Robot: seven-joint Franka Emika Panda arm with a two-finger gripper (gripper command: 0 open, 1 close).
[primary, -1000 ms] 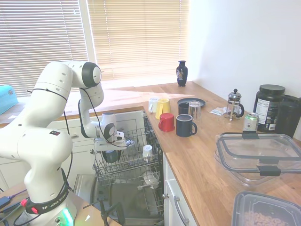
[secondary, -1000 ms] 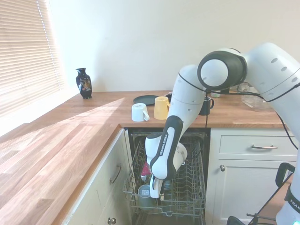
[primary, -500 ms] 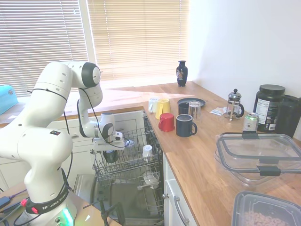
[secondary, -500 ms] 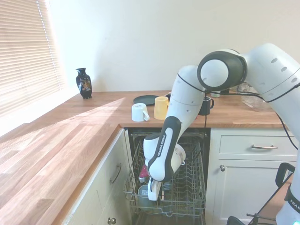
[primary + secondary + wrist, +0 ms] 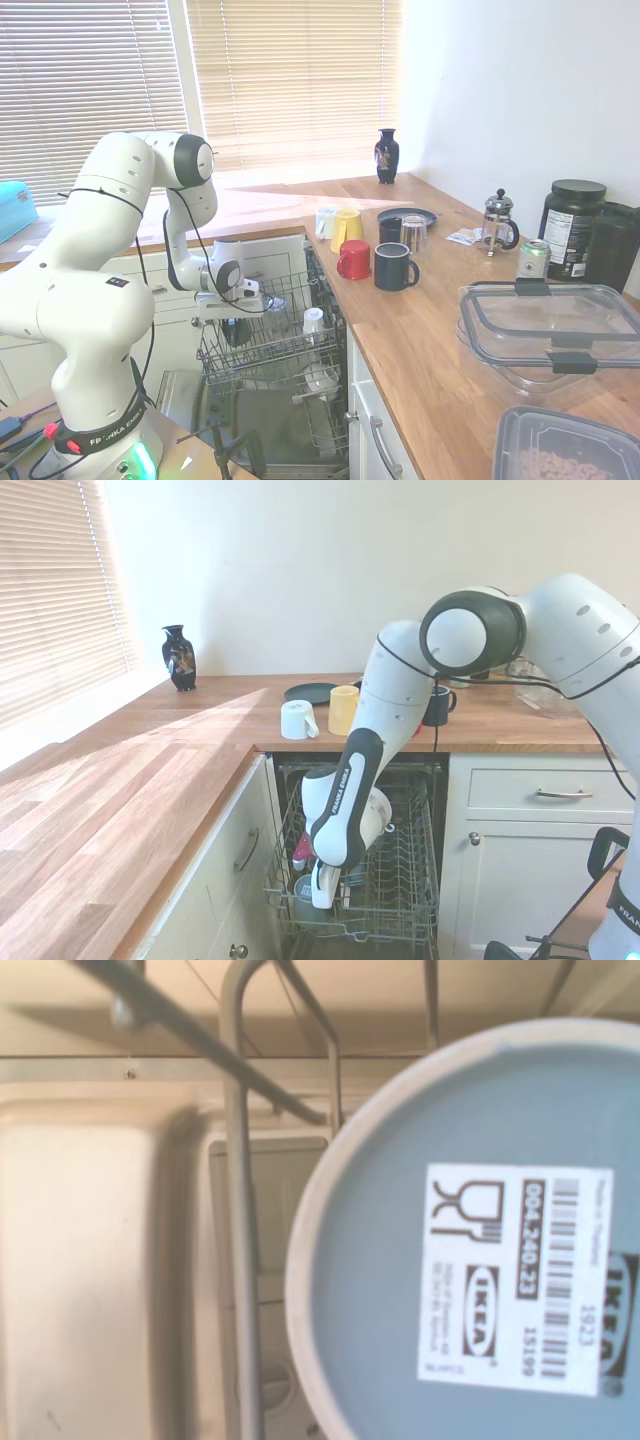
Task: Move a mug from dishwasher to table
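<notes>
Down at the dishwasher rack, pincer sits over the upturned mug; can't tell if it's pinching. Lift and move to surface still pending.

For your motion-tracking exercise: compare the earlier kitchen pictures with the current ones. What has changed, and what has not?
The hand shifted slightly in the rack, at the mug standing upside down there. Whether it now grips the mug can't be told. The mugs on the table and the vase have not moved.
</notes>
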